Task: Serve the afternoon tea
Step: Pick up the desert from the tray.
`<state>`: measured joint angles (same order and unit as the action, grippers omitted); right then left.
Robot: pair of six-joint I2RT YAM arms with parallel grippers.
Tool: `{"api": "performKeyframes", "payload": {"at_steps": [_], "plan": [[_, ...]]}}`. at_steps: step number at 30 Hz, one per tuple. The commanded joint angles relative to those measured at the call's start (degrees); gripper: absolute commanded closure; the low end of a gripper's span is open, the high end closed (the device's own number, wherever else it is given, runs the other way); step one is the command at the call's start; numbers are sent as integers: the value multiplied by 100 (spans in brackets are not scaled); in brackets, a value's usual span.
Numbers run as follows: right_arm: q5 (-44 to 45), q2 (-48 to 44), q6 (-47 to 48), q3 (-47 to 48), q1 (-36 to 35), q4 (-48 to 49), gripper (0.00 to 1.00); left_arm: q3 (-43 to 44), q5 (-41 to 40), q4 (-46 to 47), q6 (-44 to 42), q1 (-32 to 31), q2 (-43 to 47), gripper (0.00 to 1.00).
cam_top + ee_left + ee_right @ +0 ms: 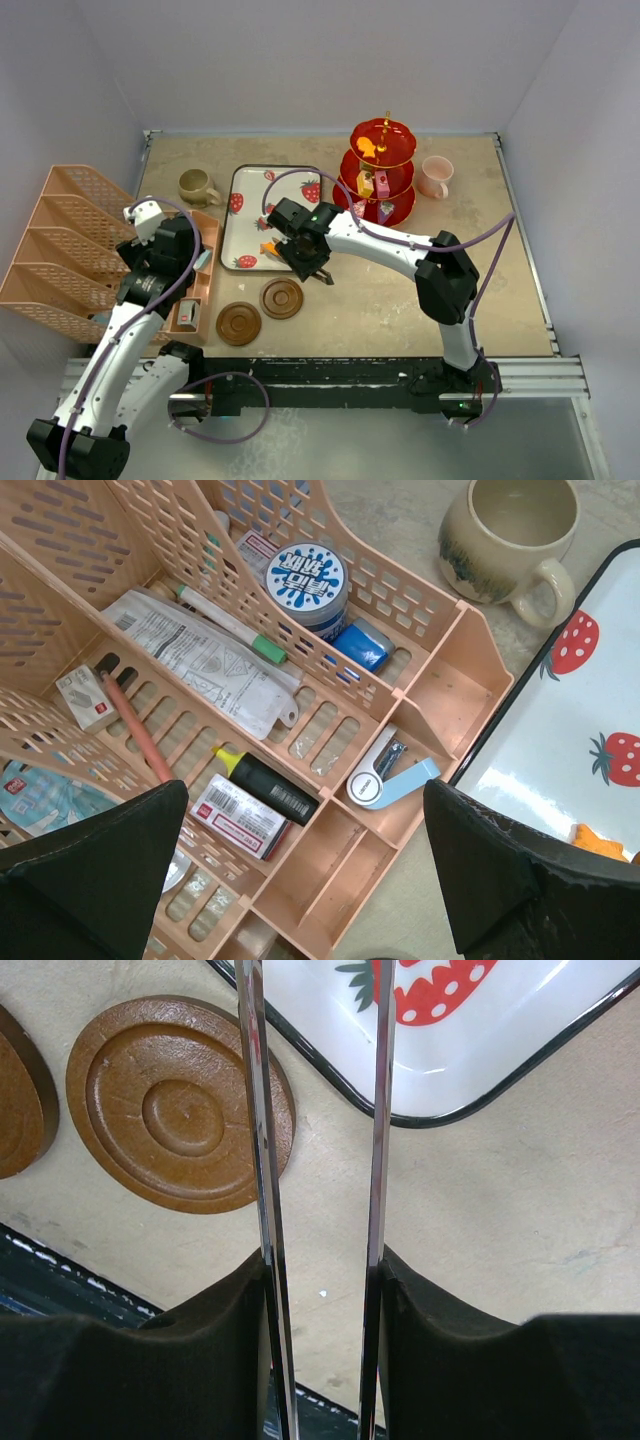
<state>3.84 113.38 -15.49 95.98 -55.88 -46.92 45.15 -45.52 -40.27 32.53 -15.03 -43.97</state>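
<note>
— Top view?
— The red stand [383, 170], sweets [365, 183] on its tiers, stands far right beside the pink mug [435, 177]. The olive mug [197, 186] sits left of the tray [250, 230], and both coasters [281, 298] lie nearer me.
— Left wrist?
— My left gripper [300, 880] gapes over the organizer [440, 690].
— Right wrist?
— My right gripper [322, 1270] pinches the tweezers [378, 1110], their blades parted.

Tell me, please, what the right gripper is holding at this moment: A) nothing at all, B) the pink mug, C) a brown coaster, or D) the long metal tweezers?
D: in the right wrist view the right gripper has its pads pressed against the two blades of the metal tweezers, while the coaster lies apart from them.
</note>
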Motion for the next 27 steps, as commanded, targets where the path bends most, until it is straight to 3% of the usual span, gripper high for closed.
{"api": "performKeyframes", "payload": {"at_steps": [1, 27], "plan": [[164, -37, -51, 27, -46, -42, 58, 202, -139, 4, 192, 0, -31, 1], [311, 49, -50, 275, -55, -142, 57, 243, -177, 53, 134, 7, -125, 1]]}}
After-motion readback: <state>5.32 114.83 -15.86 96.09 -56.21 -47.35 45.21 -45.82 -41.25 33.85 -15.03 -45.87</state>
